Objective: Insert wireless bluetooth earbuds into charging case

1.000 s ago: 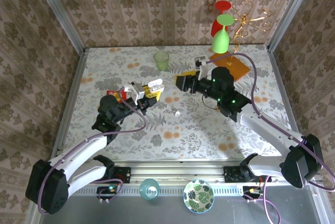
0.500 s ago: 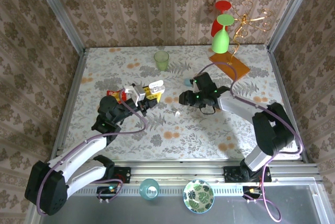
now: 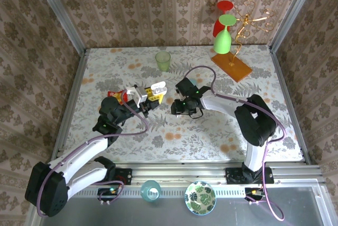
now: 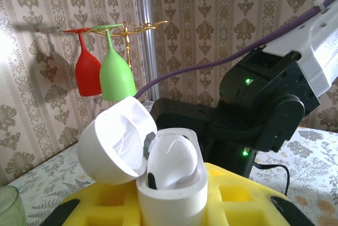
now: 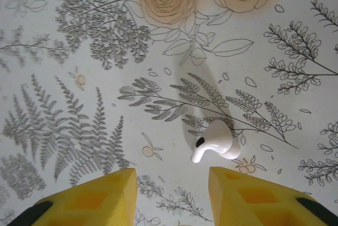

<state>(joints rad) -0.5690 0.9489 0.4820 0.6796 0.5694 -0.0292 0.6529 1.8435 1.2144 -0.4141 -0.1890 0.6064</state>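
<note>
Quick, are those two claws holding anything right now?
Left gripper: shut on the open charging case.
Right gripper: open above an earbud on the table, holding nothing.

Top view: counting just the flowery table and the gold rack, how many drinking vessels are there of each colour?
Green: 2, the green wine glass and the green cup
Red: 1, the red wine glass
Total: 3

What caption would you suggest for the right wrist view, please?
Right gripper, jaws apart, poised over a lone white earbud lying on the floral tablecloth.
</note>
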